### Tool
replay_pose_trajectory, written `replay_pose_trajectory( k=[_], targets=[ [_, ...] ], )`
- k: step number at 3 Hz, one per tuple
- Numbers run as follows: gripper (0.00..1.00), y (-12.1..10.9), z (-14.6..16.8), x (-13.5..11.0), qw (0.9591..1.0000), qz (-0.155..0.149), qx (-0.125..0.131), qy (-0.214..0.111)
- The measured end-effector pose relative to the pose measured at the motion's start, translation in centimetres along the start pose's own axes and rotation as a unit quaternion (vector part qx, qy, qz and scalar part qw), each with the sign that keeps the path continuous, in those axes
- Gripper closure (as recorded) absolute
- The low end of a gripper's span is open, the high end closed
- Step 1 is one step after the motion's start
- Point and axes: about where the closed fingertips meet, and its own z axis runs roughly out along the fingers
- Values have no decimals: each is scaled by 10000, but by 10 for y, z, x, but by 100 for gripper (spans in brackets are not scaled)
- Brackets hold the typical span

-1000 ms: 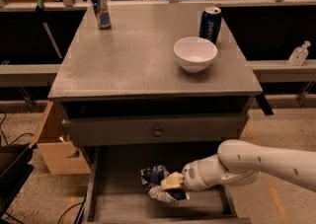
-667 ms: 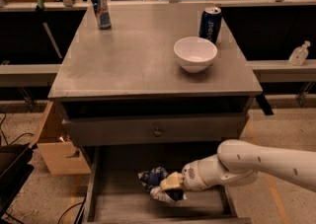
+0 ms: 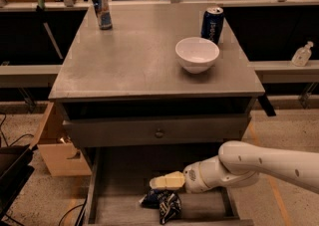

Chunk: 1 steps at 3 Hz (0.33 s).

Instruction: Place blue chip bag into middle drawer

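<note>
Camera view: bag (image 3: 162,204) lies crumpled on floor of open drawer (image 3: 117,205), low under table (image 3: 129,65), near drawer's front middle. Judged light, soft, crinkly, slippery foil, easily crushed (chips inside likely brittle). Best hold: pinch gathered upper edge or flat seam, not puffed middle. Tool (image 3: 166,181) on white arm (image 3: 259,163) entering from right, just above bag's upper edge, perhaps touching. Tool apart, not clamped on bag. Bowl (image 3: 197,53) on table, well apart.

Gripper (image 3: 155,183) over chip bag (image 3: 163,203) in middle drawer (image 3: 117,207)
</note>
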Motion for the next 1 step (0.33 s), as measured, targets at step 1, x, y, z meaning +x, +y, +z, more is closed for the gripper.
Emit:
replay_pose_trajectory(
  k=[1],
  targets=[
    [0, 0, 0, 0, 10000, 0, 0, 1]
  ],
)
